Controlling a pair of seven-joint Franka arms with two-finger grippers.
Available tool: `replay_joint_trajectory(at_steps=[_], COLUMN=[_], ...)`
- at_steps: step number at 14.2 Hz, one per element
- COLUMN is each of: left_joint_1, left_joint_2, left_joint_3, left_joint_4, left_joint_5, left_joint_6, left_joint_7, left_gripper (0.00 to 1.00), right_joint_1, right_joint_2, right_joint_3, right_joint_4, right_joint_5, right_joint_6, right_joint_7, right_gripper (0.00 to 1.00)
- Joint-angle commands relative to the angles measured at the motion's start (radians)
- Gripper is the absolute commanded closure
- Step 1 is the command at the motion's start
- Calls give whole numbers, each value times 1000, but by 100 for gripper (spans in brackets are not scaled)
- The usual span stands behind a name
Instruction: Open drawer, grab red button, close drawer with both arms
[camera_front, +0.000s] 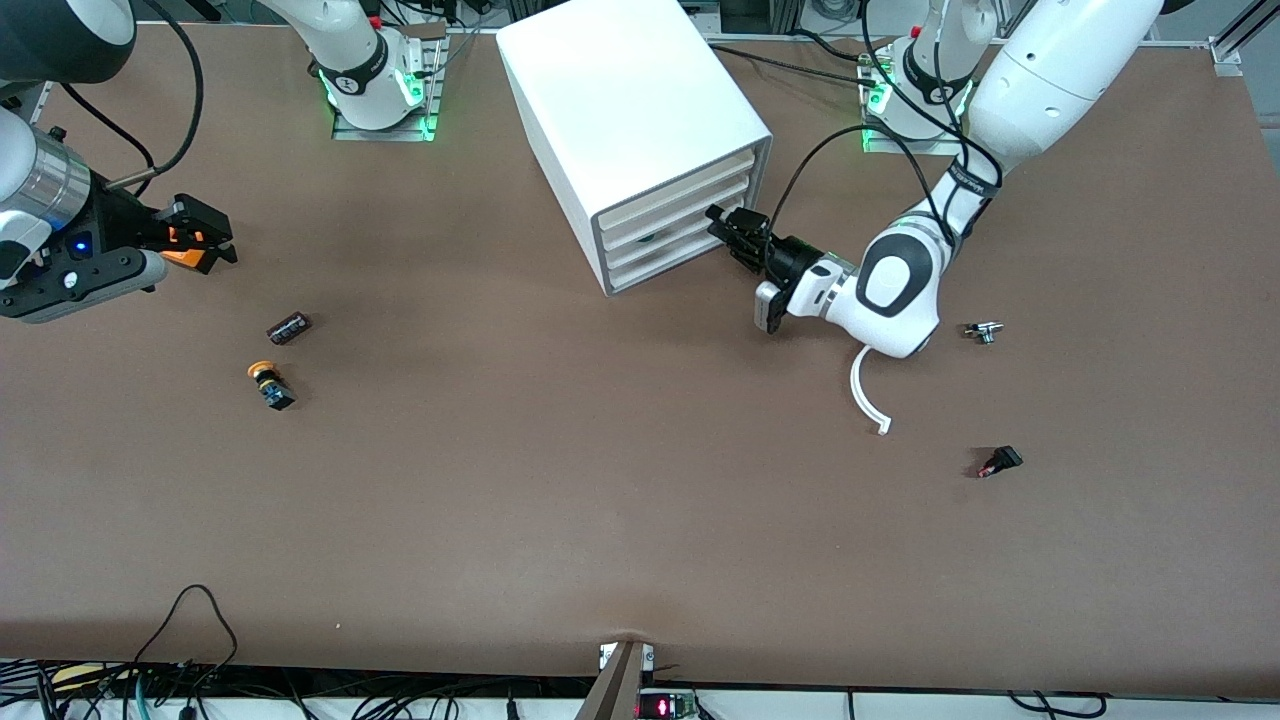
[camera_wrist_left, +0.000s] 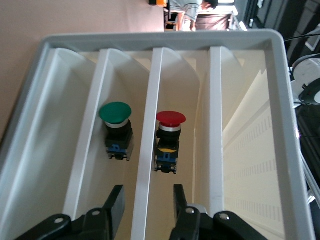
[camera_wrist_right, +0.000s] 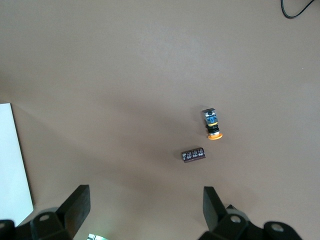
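The white cabinet (camera_front: 630, 90) stands at the table's middle, its open bays facing my left gripper. My left gripper (camera_front: 728, 232) is at its front, half open and closing. In the left wrist view its fingers (camera_wrist_left: 114, 205) stand on either side of one white divider (camera_wrist_left: 150, 125), apart from it. The red-capped button (camera_wrist_left: 169, 137) lies in the bay on one side of that divider. A green-capped button (camera_wrist_left: 116, 130) lies in the bay on the other side. My right gripper (camera_front: 205, 235) waits open and empty over the table at the right arm's end (camera_wrist_right: 145, 205).
An orange-capped button (camera_front: 268, 384) and a black cylinder (camera_front: 289, 327) lie on the table under the right gripper. They also show in the right wrist view (camera_wrist_right: 213, 126) (camera_wrist_right: 193, 155). A white curved strip (camera_front: 866, 395), a small metal part (camera_front: 983, 331) and a black-red part (camera_front: 1000, 462) lie near the left arm.
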Motion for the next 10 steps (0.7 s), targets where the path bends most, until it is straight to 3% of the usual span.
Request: replay_joint_trajectory(at_steps=[1,5,8,10], left_joint_1=[-16,-49,-59,-59], left_joint_2=[-11,-5,-1,9], left_joint_3=[-1,-1,-1,-1], left_joint_4=[-49,-72,-71,-69], left_joint_5=[-58,-115,-143,-144], left_joint_6=[10,10,13,19], left_joint_7=[64,100,110,146], left_gripper=[53,55,63,80], right_joint_1=[-5,-5,-3,-3], right_joint_2=[8,8,8,10], right_joint_3=[7,7,7,9], right_joint_4=[21,19,16,16], right_joint_5=[11,11,11,13], right_joint_6=[-21,-21,-21,-21], right_joint_7=[-7,-7,-7,-7], right_gripper=[0,0,0,0])
